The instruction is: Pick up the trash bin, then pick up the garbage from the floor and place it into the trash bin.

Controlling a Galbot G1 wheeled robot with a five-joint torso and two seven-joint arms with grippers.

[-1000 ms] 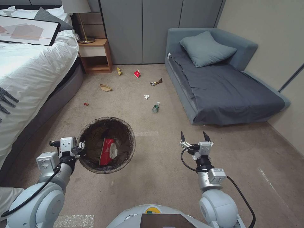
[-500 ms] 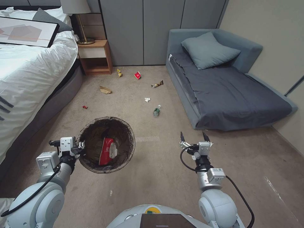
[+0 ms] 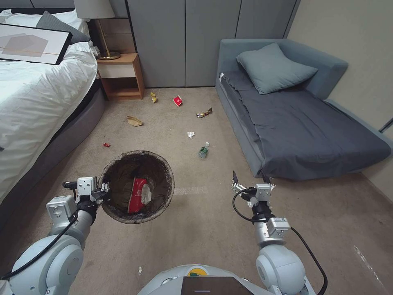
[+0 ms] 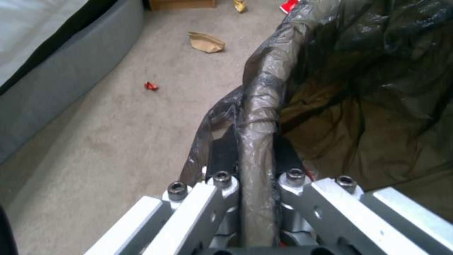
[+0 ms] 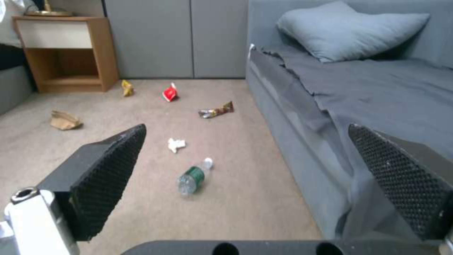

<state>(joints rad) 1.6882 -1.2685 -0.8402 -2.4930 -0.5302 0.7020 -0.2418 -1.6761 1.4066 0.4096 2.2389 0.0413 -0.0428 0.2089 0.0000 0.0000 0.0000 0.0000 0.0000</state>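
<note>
The open right gripper (image 3: 249, 177) faced the clear bottle (image 3: 202, 150), lying ahead and leftward, while the left gripper (image 3: 103, 191) clamped the trash bin (image 3: 137, 186) rim.

Garbage (image 3: 202, 150) on floor between bed (image 3: 37, 106) and sofa (image 3: 294, 119)
</note>
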